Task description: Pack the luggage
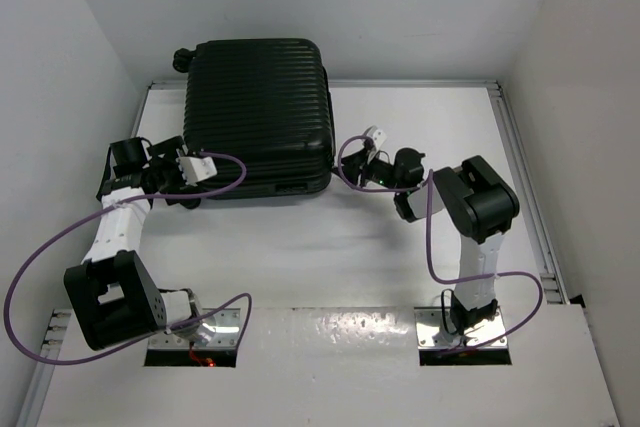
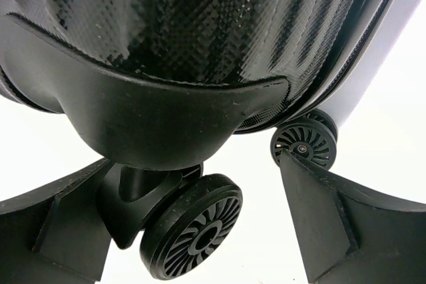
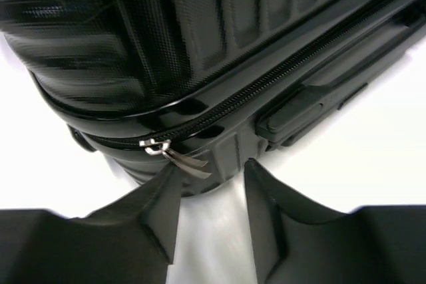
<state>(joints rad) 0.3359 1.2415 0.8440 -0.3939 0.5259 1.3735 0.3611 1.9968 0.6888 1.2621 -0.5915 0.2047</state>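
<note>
Right fingers (image 3: 156, 221) half-open, perhaps touching zip-pull (image 3: 181, 161)

Place: robot lab test cell | Seen from here: plain white walls (image 1: 60, 97) boxing in a bare white table (image 1: 330, 247) | two robot arms (image 1: 118, 232) bolted to a metal plate (image 1: 330, 332) at its near edge — purple cables (image 1: 429, 237) looping loose

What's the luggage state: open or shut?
Shut. The luggage lies flat, shells together; right wrist view shows the zipper closed along the visible seam.
</note>
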